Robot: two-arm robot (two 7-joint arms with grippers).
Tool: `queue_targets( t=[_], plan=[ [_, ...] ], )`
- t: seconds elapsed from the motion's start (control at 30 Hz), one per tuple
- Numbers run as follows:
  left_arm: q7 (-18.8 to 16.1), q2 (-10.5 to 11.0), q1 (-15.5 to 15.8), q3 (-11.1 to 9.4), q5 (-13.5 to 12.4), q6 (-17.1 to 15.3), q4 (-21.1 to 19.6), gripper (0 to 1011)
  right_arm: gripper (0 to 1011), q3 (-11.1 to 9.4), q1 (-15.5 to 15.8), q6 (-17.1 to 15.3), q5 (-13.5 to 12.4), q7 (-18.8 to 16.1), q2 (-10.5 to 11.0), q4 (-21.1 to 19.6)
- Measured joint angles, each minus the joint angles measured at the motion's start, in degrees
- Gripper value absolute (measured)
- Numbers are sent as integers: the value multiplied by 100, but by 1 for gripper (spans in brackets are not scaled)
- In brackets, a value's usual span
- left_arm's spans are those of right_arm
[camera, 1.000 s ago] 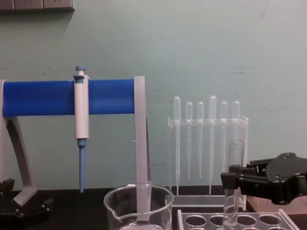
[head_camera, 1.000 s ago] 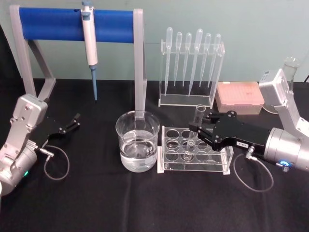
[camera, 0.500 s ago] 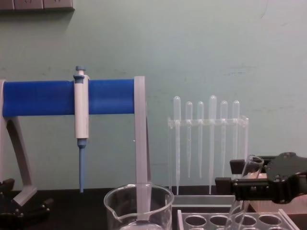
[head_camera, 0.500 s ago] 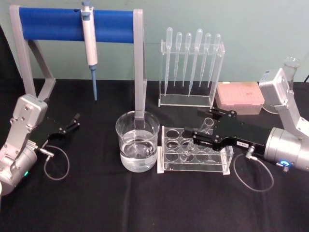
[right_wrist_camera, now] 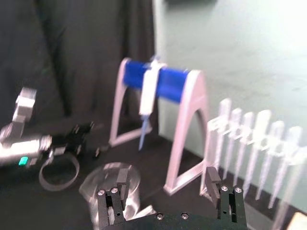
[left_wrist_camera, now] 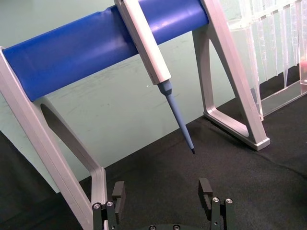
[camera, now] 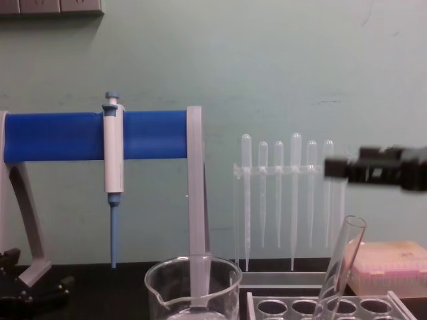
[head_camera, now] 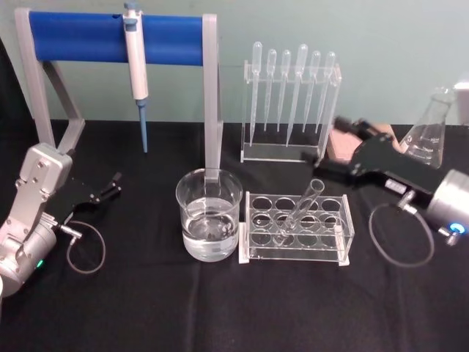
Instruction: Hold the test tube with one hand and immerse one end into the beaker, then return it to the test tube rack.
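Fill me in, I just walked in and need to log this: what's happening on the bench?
Nothing is being held. The test tube leans tilted in the clear rack, beside the beaker of water. The right gripper is open, raised behind the rack, clear of the tube. The left gripper sits open at the left by the blue stand.

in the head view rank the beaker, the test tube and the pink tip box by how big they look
1. Beaker, plainly the largest.
2. Pink tip box, partly hidden by the right gripper, so its rank against the tube is unsure.
3. Test tube, long but thinnest.
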State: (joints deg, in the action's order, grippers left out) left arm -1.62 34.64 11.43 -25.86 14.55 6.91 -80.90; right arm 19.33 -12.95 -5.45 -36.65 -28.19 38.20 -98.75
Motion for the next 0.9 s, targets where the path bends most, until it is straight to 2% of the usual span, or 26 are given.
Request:
queue_targets(
  t=[0.07,0.13,0.23,0.27,0.3,0.33,0.37,0.47,0.5,0.6,0.67,0.9],
  plan=[
    [0,0,0,0,0,0,0,1000,1002,-146,102,31,-97,174,-49,-85],
    [0,0,0,0,0,0,0,1000,1002,-342,252,87,-156,490,-158,-169],
    [0,0,0,0,0,0,0,1000,1002,-609,473,204,17,1322,-465,-172],
    [0,0,0,0,0,0,0,1000,1002,-609,473,204,17,1322,-465,-172],
    [0,0,0,0,0,0,0,1000,1000,-673,539,265,189,1682,-606,-122],
    [0,0,0,0,0,0,0,1000,1002,-697,563,304,285,1849,-674,-83],
    [0,0,0,0,-1,0,0,1000,1000,-728,607,391,489,2166,-806,8],
    [0,0,0,0,0,0,0,1000,1000,-744,662,531,879,2678,-1024,211],
    [0,0,0,0,0,0,0,1000,1002,-744,662,531,879,2678,-1024,211],
    [0,0,0,0,0,0,0,1000,1002,-738,699,679,1264,3088,-1231,490],
    [0,0,0,0,0,0,0,1000,1000,-732,710,735,1398,3187,-1305,620],
    [0,0,0,0,0,0,0,1000,1002,-718,719,738,1567,3199,-1412,912]
  ],
)
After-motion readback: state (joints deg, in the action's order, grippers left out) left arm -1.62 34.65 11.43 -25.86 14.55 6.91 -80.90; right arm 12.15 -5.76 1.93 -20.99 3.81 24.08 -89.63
